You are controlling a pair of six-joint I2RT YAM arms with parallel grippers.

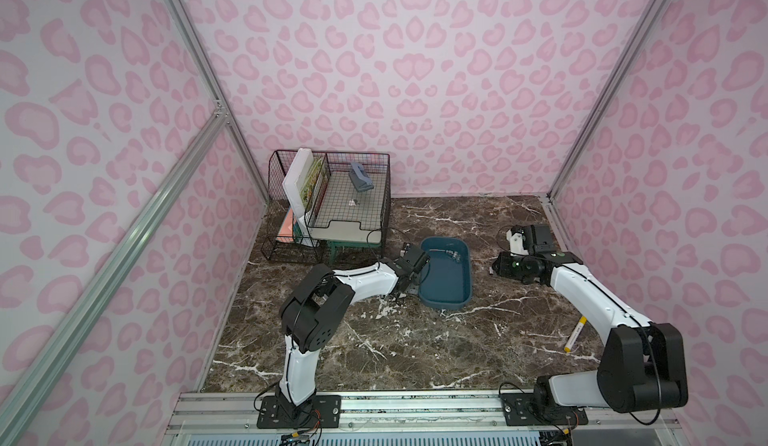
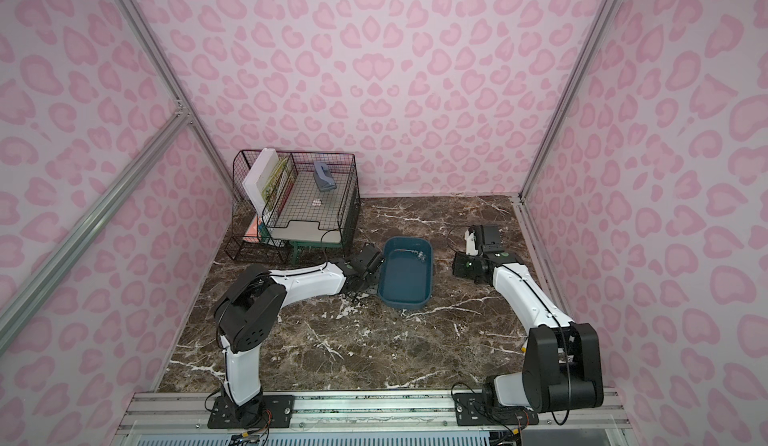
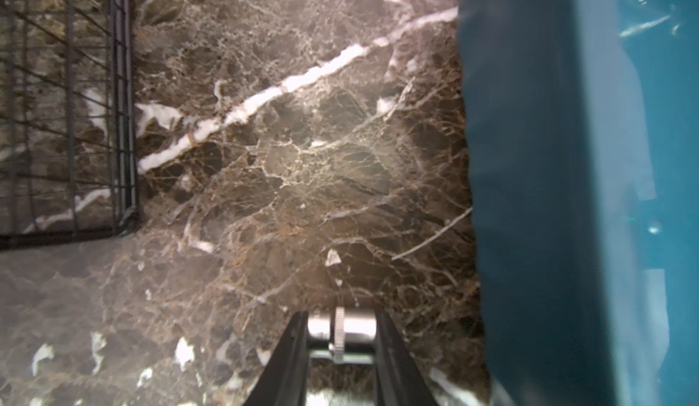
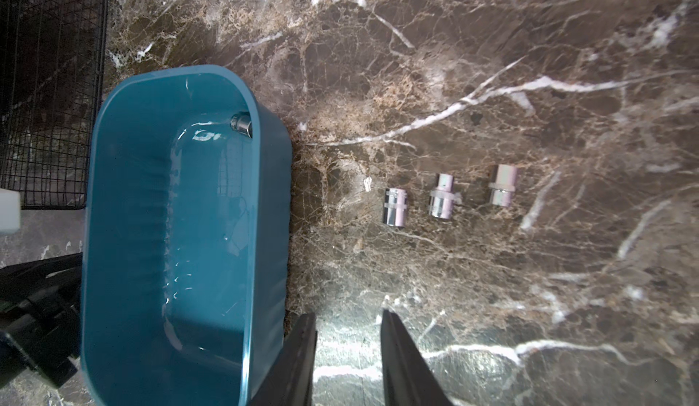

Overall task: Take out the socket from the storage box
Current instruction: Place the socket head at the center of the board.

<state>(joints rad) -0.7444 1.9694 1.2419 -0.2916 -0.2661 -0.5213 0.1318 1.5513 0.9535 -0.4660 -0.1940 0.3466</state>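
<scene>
Beside the teal plastic storage box [image 3: 529, 196], your left pincer [image 3: 340, 319] grips a shiny metal socket [image 3: 359, 326]: it looks hard and slippery, so hold its ridged middle; right pincer [image 4: 348, 315] hangs open.

The storage box [image 1: 446, 282] stands on the table [image 1: 395, 340], the wire rack [image 1: 328, 207] behind it to the left. One socket [image 4: 241, 123] lies in the box at its far end. Right of the box, three sockets [image 4: 440, 196] lie in a row on the table.
</scene>
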